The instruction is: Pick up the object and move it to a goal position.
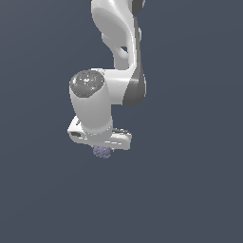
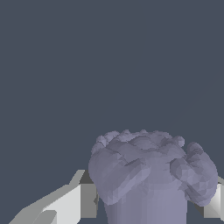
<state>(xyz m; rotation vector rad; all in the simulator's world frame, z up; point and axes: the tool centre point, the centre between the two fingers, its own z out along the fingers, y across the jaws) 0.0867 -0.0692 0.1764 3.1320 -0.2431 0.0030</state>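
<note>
Fingers (image 2: 65,205) of the hand (image 1: 101,151) flanked the object (image 2: 148,175) on both sides, which sat between them under the wrist; whether they were clenched on it could not be told. Grasping seemed the step in hand; next, a firm squeeze, then carrying to the goal.

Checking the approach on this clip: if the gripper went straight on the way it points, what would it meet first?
The object: it already sits between the gripper fingers, directly ahead. Beyond it only plain grey ground shows; whether the fingers touch it yet is unclear.
</note>
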